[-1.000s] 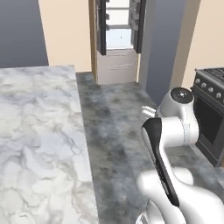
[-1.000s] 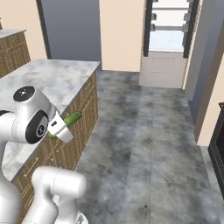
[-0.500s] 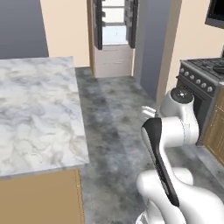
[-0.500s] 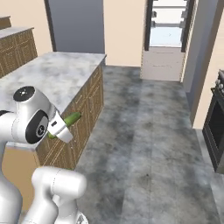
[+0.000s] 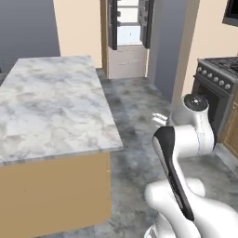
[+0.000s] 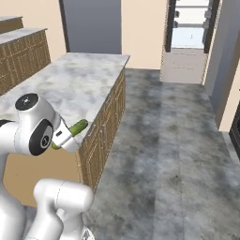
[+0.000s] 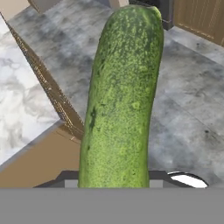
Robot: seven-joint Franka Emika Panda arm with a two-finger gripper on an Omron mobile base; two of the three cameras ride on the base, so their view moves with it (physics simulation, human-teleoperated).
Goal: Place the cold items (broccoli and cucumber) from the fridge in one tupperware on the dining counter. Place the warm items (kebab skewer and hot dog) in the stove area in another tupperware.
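A long, bumpy green cucumber (image 7: 122,96) runs up the middle of the hand view, clamped at its lower end between my gripper's jaws. In the right base view the cucumber (image 6: 77,126) sticks out to the right of my gripper (image 6: 63,137), level with the near edge of the dining counter (image 6: 70,84). This marble-topped island stands to the arm's left, and its bare top (image 5: 51,102) spreads over the left of the left base view. My white hand (image 5: 160,118) peeks out behind the arm there.
The fridge (image 5: 128,32) stands open at the far end of the room (image 6: 187,28). A dark stove (image 5: 218,74) is on the right wall. Wooden cabinets (image 6: 23,51) line the far left. Grey stone floor (image 6: 159,140) lies between island and stove.
The whole picture has shifted, so the base has moved: the island sits farther off and the stove has come further into sight. The cucumber stays in my gripper as before.
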